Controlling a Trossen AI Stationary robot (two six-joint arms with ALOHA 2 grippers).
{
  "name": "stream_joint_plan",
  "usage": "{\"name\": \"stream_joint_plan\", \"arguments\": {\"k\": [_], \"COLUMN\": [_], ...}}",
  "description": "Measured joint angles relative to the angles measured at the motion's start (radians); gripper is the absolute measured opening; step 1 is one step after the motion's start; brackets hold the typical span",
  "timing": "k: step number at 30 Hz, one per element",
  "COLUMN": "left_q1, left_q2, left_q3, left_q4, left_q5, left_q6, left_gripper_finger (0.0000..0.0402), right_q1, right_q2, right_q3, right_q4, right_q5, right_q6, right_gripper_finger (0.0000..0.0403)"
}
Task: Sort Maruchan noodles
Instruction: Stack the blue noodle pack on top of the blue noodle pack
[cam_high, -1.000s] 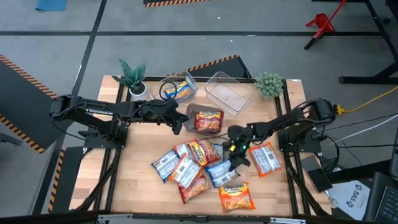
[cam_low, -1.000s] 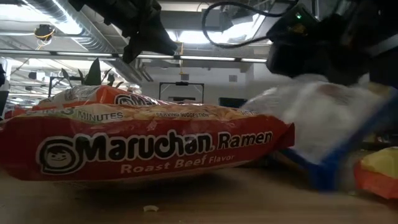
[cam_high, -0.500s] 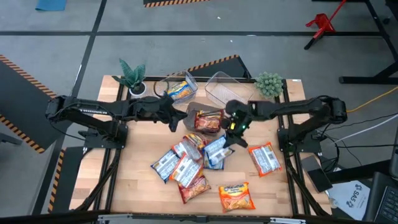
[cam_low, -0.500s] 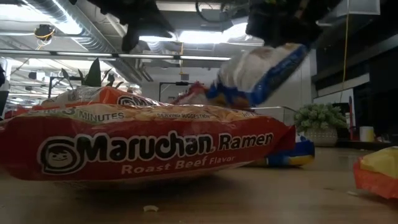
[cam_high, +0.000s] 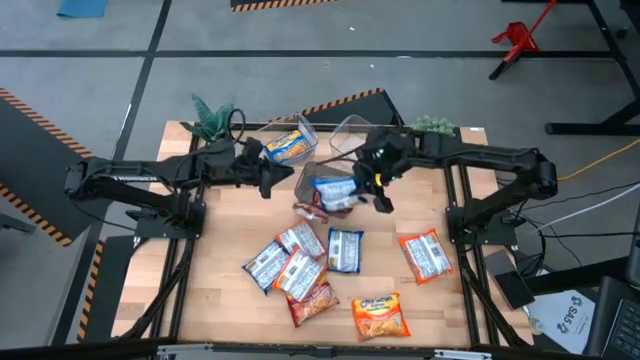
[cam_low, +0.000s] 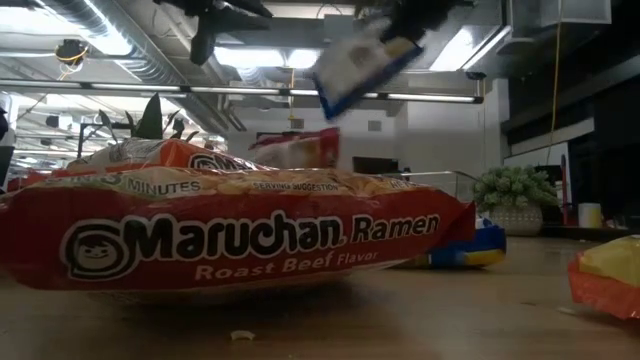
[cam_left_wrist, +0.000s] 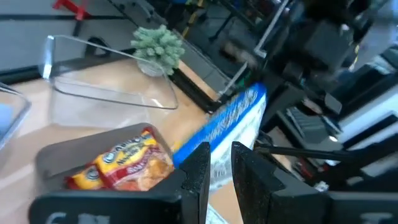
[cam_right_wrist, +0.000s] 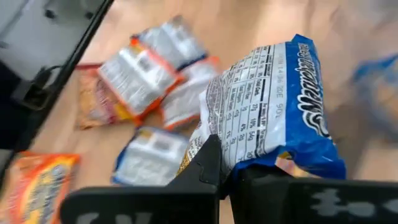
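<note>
Now swinging up toward twelve o'clock: right pincer (cam_high: 380, 187) pinching blue packet (cam_high: 338, 193), lifting off the pile (cam_high: 300, 265), heading binward; left pincer (cam_high: 268, 178) nearly shut, empty.

Past the left hand (cam_left_wrist: 219, 177), whose two dark fingers (cam_left_wrist: 198, 180) stand close together, a grey bin (cam_left_wrist: 53, 158) holds a red-and-yellow noodle packet (cam_left_wrist: 121, 163). A blue packet (cam_left_wrist: 230, 121) hangs beyond. A clear bin (cam_left_wrist: 106, 78) and small green plant (cam_left_wrist: 158, 46) stand on the worktop (cam_left_wrist: 25, 124).
</note>
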Motion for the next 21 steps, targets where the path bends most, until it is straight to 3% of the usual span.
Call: {"name": "stream_joint_plan", "arguments": {"k": [7,15,21], "left_q1": [0.030,0.044,0.074], "left_q2": [0.001,0.000,0.001], "left_q3": [0.000,0.000,0.000], "left_q4": [0.117,0.178,0.193], "left_q5": [0.137,0.135,0.136], "left_q6": [0.054,0.080,0.080], "left_gripper_finger": [0.0102,0.0169,0.0192], "right_q1": [0.000,0.002,0.002], "right_q2": [0.000,0.000,0.000], "right_q3": [0.131,0.195,0.244], "right_q4": [0.048,0.046,0.056], "right_q5": [0.069,0.074,0.039], "right_q6": [-0.088,-0.108,-0.140], "right_gripper_finger": [0.0000,0.0000,0.0000]}}
